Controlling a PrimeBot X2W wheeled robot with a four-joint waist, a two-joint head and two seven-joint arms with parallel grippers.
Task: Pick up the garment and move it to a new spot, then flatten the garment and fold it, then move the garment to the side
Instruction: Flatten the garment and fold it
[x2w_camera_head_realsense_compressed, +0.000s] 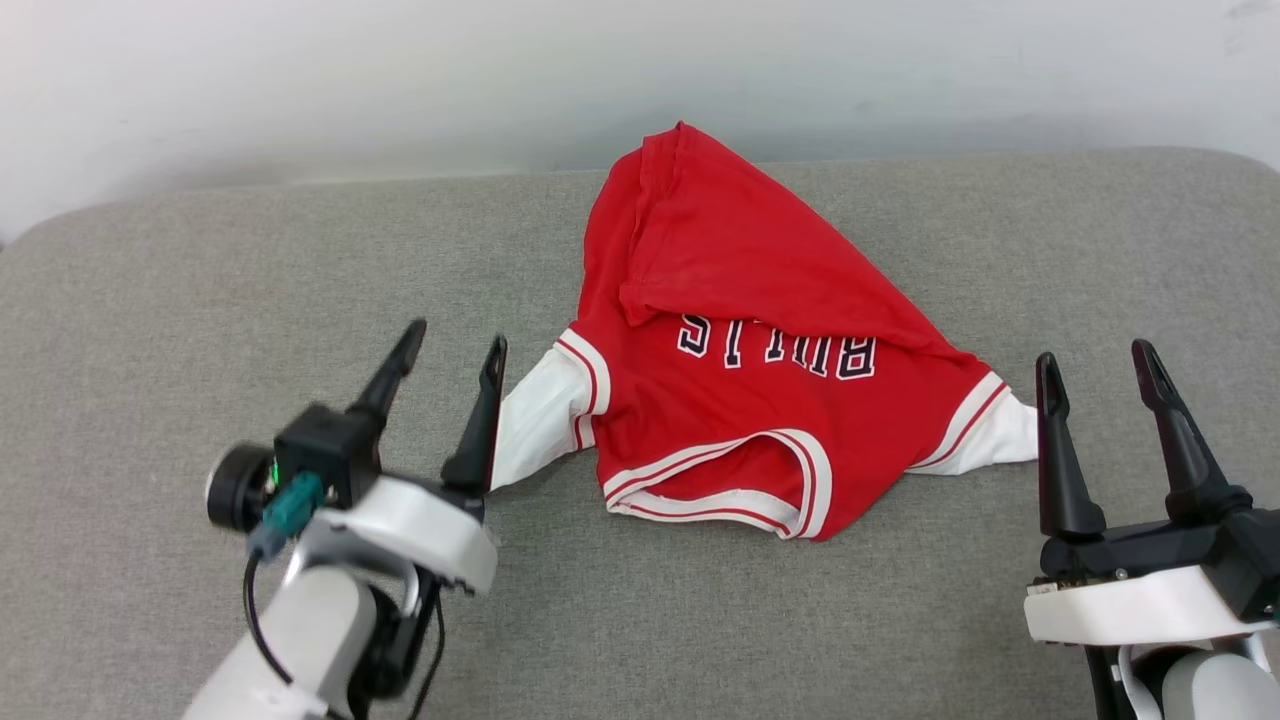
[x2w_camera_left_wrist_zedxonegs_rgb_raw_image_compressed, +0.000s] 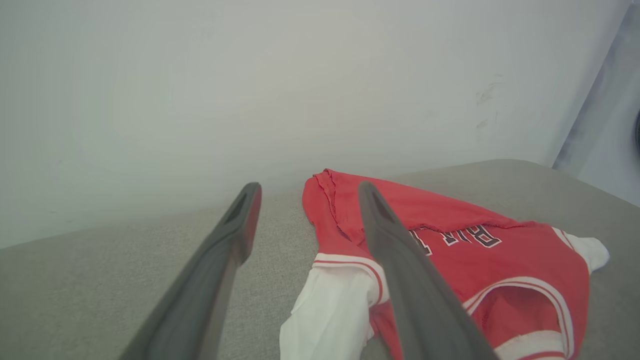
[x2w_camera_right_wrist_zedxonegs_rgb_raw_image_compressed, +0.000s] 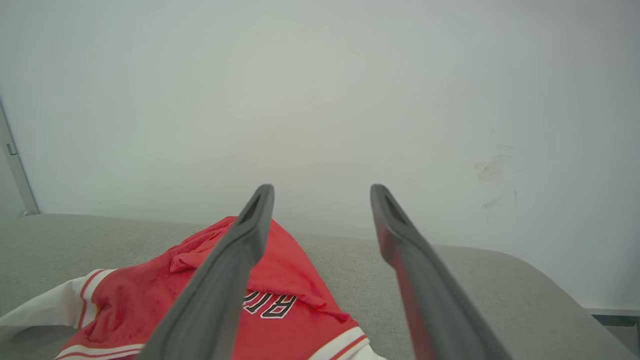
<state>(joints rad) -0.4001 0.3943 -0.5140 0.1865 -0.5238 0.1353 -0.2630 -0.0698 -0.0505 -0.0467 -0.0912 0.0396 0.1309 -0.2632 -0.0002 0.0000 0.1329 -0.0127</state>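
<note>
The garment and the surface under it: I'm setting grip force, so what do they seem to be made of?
The garment looks like a soft, matte knit, perhaps cotton or polyester: it drapes, creases and folds over itself limply. The surface looks like grey woven upholstery cloth, matte and flecked; its rounded corners hint at padding beneath.

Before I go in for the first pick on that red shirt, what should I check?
1. Left hand open, holding nothing: ok.
2. Right hand open, holding nothing: ok.
3. Garment lying flat: not ok, red fabric is folded over part of the lettering.
4. White sleeves exposed for grasping: ok, one near each hand.
5. Left hand clear of the near sleeve: ok, the hand is well above it, though one finger overlaps it in the head view.
6. Bare grey surface beside the garment: ok.
</note>
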